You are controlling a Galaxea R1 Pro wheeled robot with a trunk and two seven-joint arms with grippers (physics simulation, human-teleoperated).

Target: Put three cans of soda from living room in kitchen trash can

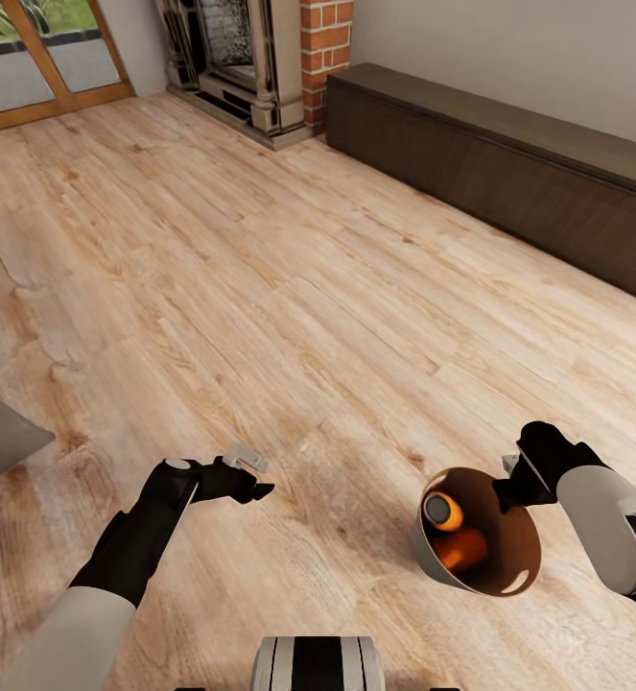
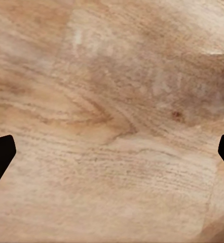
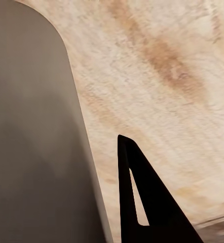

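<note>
The right gripper (image 1: 517,483) pinches the rim of the tash can (image 1: 524,561), its black fingers closed on the bin's edge, and holds it tilted above the wood floor (image 1: 289,288) at the lower right of the head view. The bin's glossy brown-orange inside faces the camera. Inside it lie 2 orange cans of soda: 1 can (image 1: 443,510) shows its grey metal end near the rim, and a second can (image 1: 463,548) lies deeper, just beside it. Whether a third can is in there cannot be told. In the right wrist view, the bin's plain grey outer wall (image 3: 36,142) runs close along 1 black finger (image 3: 152,202), with floor planks beyond.

The left gripper (image 1: 252,472) hangs over bare floor at the lower left of the head view, holding nothing. In the left wrist view its 2 black fingertips (image 2: 0,157) sit at opposite edges, spread wide, with only wood grain between them.

Farther off, a long dark brown low cabinet (image 1: 509,163) lines the wall on the right. A red-brick fireplace (image 1: 270,58) stands at the far end, with a wood-framed glass door (image 1: 44,58) to its left.
</note>
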